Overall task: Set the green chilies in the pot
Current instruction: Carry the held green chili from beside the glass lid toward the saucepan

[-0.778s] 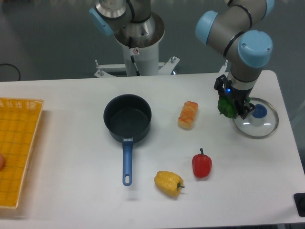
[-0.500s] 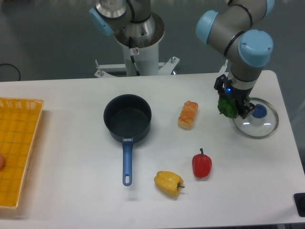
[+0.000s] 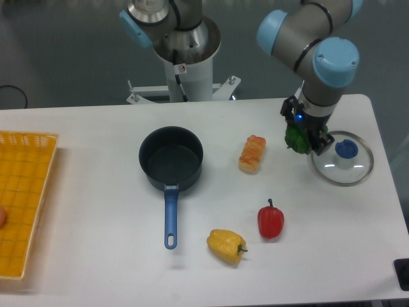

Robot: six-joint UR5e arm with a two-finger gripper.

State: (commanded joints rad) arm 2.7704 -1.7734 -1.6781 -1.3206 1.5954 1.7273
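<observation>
1. Nearest the camera on the white bench (image 3: 96, 268) lie a yellow pepper (image 3: 225, 245) and, just behind it to the right, a red pepper (image 3: 270, 220) standing stem up.
2. The pot (image 3: 171, 157) sits mid-bench with nothing inside, its blue handle (image 3: 170, 216) pointing toward the camera.
3. A yellow basket (image 3: 22, 198) rests at the left edge.
4. An orange-and-white toy food piece (image 3: 252, 153) lies between the pot and the arm.
5. A round glass lid (image 3: 343, 161) with a blue knob rests far right.
6. The arm reaches down from the upper right, wrist vertical; its hand (image 3: 300, 141) is clamped around the green chilies (image 3: 296, 139), just left of the lid's rim and well apart from the pot.
7. A small sticker on the white pedestal (image 3: 188, 70) is too small to read.
</observation>
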